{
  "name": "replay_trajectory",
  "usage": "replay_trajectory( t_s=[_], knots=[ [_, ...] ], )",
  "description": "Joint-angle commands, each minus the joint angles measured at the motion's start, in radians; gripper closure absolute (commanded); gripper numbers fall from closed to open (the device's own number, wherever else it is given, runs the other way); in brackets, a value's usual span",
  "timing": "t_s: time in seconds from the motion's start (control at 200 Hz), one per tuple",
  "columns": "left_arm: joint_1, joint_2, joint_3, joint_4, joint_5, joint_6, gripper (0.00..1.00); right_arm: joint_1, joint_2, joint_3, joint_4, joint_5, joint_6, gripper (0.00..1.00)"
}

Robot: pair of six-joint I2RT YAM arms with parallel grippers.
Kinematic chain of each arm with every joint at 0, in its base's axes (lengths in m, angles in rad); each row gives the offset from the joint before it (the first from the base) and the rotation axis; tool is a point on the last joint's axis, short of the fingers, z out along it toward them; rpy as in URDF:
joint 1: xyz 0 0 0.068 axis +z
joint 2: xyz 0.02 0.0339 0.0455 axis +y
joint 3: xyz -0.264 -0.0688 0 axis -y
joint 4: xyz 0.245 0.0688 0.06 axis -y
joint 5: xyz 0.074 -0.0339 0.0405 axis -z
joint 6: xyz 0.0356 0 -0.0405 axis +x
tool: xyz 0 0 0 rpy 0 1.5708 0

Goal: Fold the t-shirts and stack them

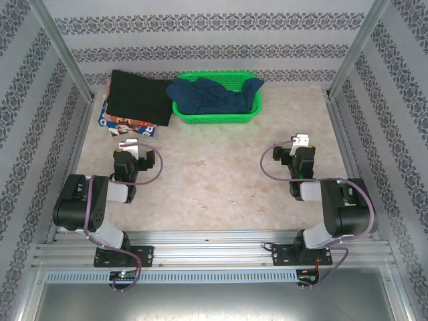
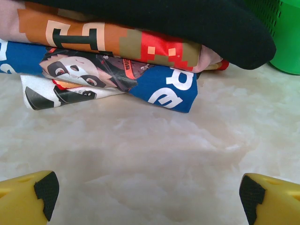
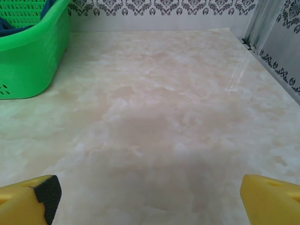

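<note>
**Both grippers wide open and empty, shirts at the far side of the table**

From the top camera, I see the black t-shirt [image 1: 139, 98] folded flat into a rough square at the far left of the table [image 1: 207, 180]. It lies on the multicoloured t-shirt [image 1: 120, 122], whose printed edge comes out at the near side. Just right of them stands the green basket [image 1: 214, 118], of plastic mesh with rounded corners. The navy t-shirt [image 1: 217, 95] lies crumpled inside it, and one part hangs over the right rim. The table top is smooth, with a pale marble pattern. My two arms are folded low near their bases. My left gripper [image 1: 129, 146] points to the pile and my right gripper [image 1: 302, 142] points to the far right side.

From my left wrist, the yellow fingertips [image 2: 33, 199] with black pads are far apart and hold nothing. They hover low over the bare table. In front, the black t-shirt [image 2: 187, 23] is soft and thick, with a rounded fold. It rests on the multicoloured t-shirt [image 2: 154, 79], folded in several layers: pink with pixel blocks, blue with a cartoon face, and white.

From my right wrist, the fingertips [image 3: 33, 201] are also spread wide and hold nothing, low above the glossy table. The green basket [image 3: 28, 56] is at the left.
</note>
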Motion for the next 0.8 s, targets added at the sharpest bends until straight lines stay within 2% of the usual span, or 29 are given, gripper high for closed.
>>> replay_trajectory(
  t_s=[0.0, 0.345, 0.799],
  knots=[
    [-0.004, 0.004, 0.020, 0.000, 0.009, 0.011, 0.00, 0.005, -0.005, -0.009, 0.040, 0.014, 0.005, 0.02],
    [-0.004, 0.003, 0.003, 0.031, 0.034, 0.026, 0.00, 0.005, -0.005, -0.009, 0.039, 0.014, 0.006, 0.02],
    [0.006, 0.003, 0.025, -0.012, 0.031, 0.005, 0.00, 0.004, -0.003, -0.005, 0.033, 0.013, 0.008, 0.02]
  ],
)
